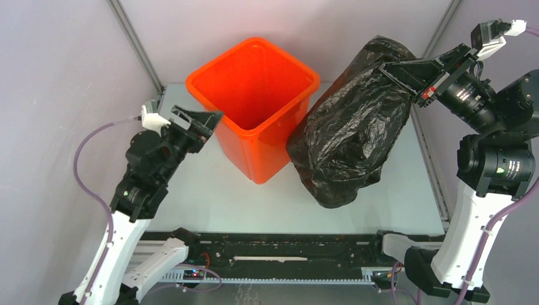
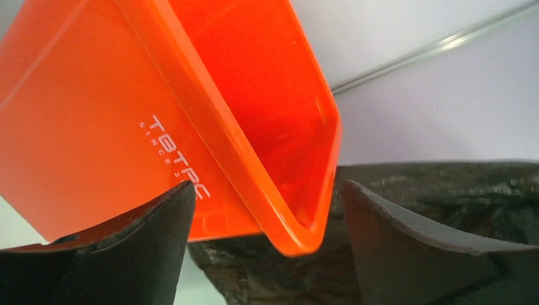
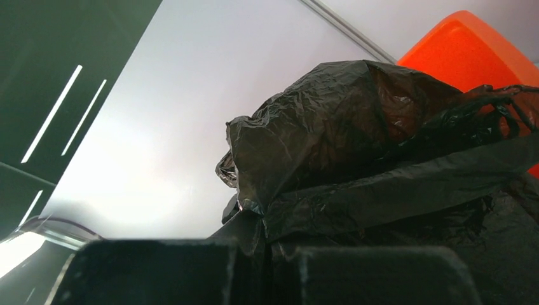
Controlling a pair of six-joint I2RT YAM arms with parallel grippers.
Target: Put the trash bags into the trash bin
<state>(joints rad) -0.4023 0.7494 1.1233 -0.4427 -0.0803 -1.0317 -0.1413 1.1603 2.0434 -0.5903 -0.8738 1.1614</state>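
Note:
The orange trash bin stands upright at the middle back of the table. The black crinkled trash bag hangs from my right gripper above the table, to the bin's right. My right gripper is at the bag's top and is shut on a fold of its film, seen between the closed jaws. My left gripper is open at the bin's left wall. In the left wrist view a corner of the bin's rim lies between the spread fingers, with the bag behind it.
Grey enclosure walls stand close on the left, back and right. A metal frame post rises behind the bin's left side. A black rail runs along the table's near edge between the arm bases.

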